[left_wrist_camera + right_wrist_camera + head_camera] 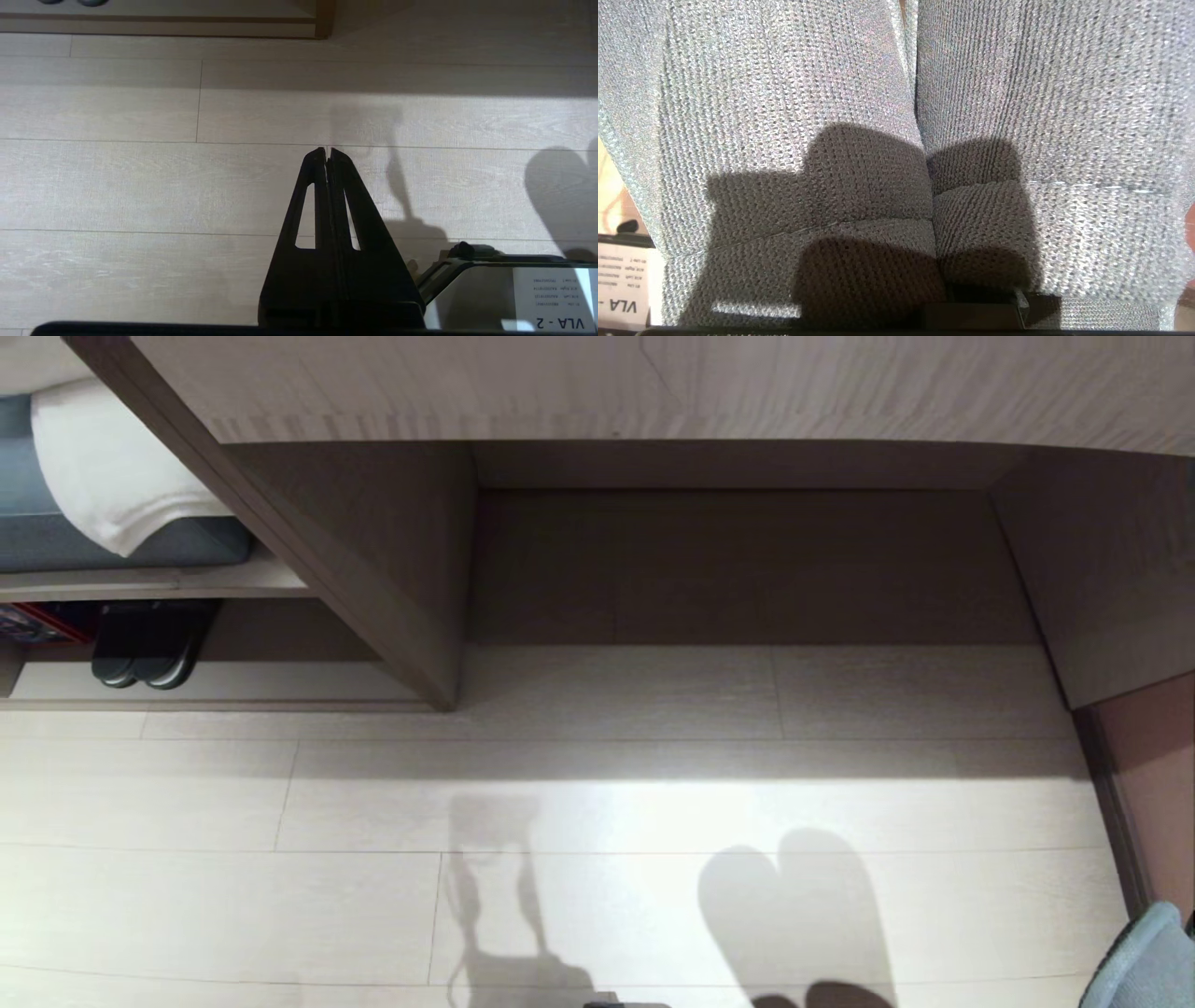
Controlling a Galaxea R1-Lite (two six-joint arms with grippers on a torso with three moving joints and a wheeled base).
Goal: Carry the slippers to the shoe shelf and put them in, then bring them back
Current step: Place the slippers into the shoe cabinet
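Note:
The slippers (784,93) fill the right wrist view: two grey knitted fabric bands side by side, pressed close to the camera. My right gripper is shut on them; only its dark base (976,319) shows below the fabric. A grey-blue edge of a slipper (1141,957) pokes into the head view's lower right corner, and the pair's shadow lies on the floor. The shoe shelf (215,689) stands at the far left, a low pale wood cubby with a brown front edge (159,21). My left gripper (327,151) hangs shut and empty over the floor.
A dark pair of slippers (145,649) rests inside the left cubby, under a shelf holding white cloth (112,476). A slanted upright panel (373,579) separates it from a wide shadowed recess (747,569) under a pale counter (653,383). Pale plank floor (607,803) lies in front.

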